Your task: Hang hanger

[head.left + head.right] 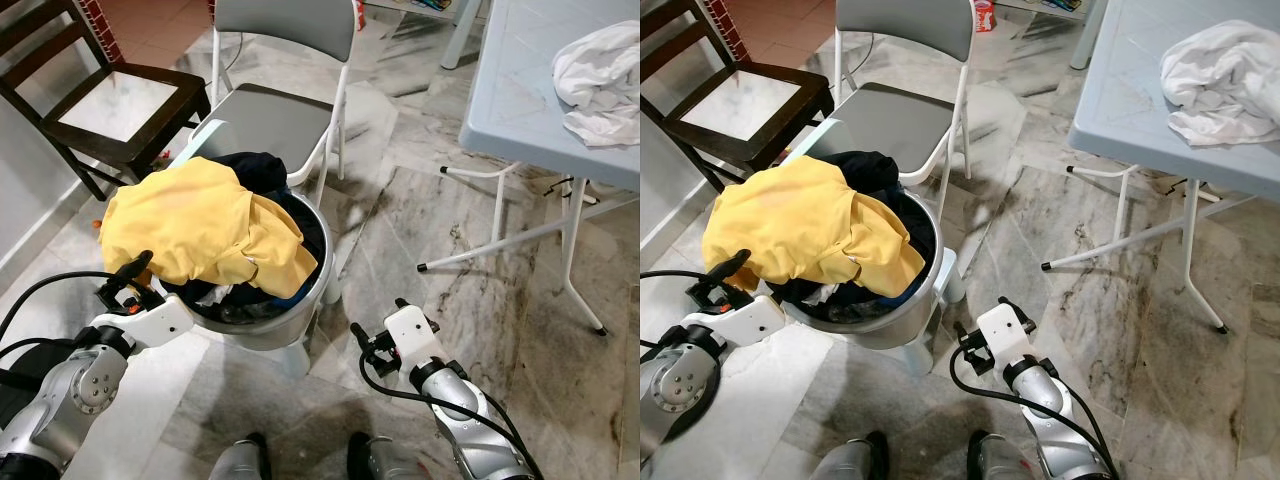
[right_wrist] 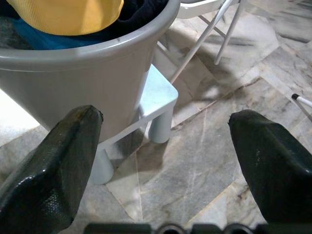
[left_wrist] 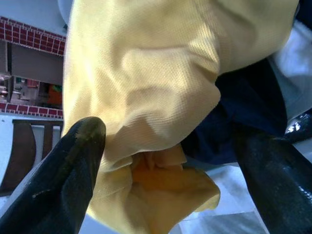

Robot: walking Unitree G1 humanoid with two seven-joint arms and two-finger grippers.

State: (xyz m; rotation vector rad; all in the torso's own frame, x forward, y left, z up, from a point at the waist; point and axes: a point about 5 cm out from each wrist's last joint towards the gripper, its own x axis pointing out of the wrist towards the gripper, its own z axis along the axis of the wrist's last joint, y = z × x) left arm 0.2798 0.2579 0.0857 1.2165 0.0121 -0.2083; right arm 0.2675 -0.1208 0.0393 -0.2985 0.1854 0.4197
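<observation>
My left gripper (image 3: 165,161) has its fingers wide open around the yellow shirt (image 1: 200,225) on the basket (image 2: 97,73). My right gripper (image 2: 165,146) hangs low, fingers wide open, holding nothing.

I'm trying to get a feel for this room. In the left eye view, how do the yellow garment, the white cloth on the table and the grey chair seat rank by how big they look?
1. Yellow garment, the largest, though it lies nearest the camera.
2. Grey chair seat.
3. White cloth, smallest as seen; the picture's edge cuts it off, so its full extent is unsure.
</observation>
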